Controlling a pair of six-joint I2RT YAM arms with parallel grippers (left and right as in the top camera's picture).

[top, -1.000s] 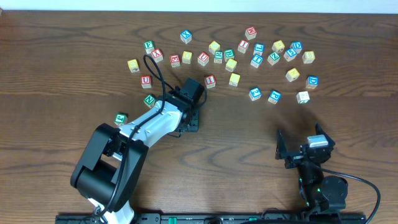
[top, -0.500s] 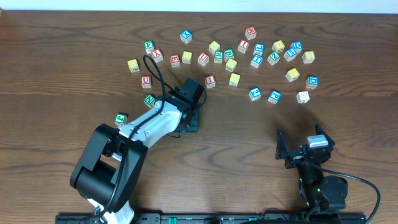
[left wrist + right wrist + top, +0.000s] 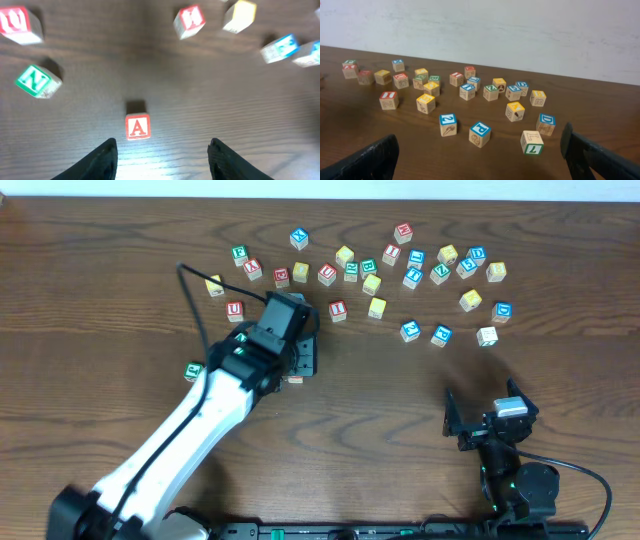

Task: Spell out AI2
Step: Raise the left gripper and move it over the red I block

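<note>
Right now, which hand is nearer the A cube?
Left. The left hand hangs open just behind the A cube, not touching it; the right hand sits far off to the cube's right, also open.

The surface point(image 3: 100, 280) is dark-stained wood with visible grain and a soft sheen. The A cube point(image 3: 137, 126) is pale, smooth wood, printed matt red.

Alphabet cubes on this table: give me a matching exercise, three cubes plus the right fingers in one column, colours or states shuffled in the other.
1. A cube
2. N cube
3. 2 cube
4. right fingers

a. blue character
b. wide apart, empty
c. green letter
d. red letter, lying free just ahead of the left fingers

Pairs: 1-d, 2-c, 3-a, 4-b.
</note>
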